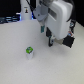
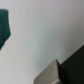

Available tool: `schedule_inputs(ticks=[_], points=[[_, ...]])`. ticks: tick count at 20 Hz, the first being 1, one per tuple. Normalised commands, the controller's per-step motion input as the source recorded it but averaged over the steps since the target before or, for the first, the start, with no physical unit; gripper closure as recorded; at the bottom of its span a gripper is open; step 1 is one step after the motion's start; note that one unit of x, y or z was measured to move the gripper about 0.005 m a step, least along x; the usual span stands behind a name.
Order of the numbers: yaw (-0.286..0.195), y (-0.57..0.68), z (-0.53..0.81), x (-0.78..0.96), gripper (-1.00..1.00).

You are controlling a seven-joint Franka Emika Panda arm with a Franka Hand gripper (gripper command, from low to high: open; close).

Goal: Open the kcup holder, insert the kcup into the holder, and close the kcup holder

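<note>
- The kcup (image 1: 29,52) is a tiny whitish pod with a bright green top, standing upright on the white surface towards the exterior view's lower left.
- It stands alone, with nothing touching it.
- The kcup holder cannot be made out for certain in either view; a dark corner at the wrist view's edge is too blurred to identify.

The exterior view is soft and low in detail throughout. The gripper (image 1: 50,40) hangs below the white arm, its fingers too blurred to tell open from closed. The kcup (image 1: 29,52) is too small to show more than a green top and a whitish body. The wrist view shows a dark shape (image 2: 70,70) cut off at the frame's corner, unidentifiable, and a blurred teal patch (image 2: 4,27) cut off at the edge.
</note>
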Motion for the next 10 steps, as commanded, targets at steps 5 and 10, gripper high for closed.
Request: schedule_inputs(ticks=[5,10], points=[[-0.295,-0.42,-0.16,-0.18,-1.00],[-0.300,-0.40,-0.24,-0.23,-1.00]])
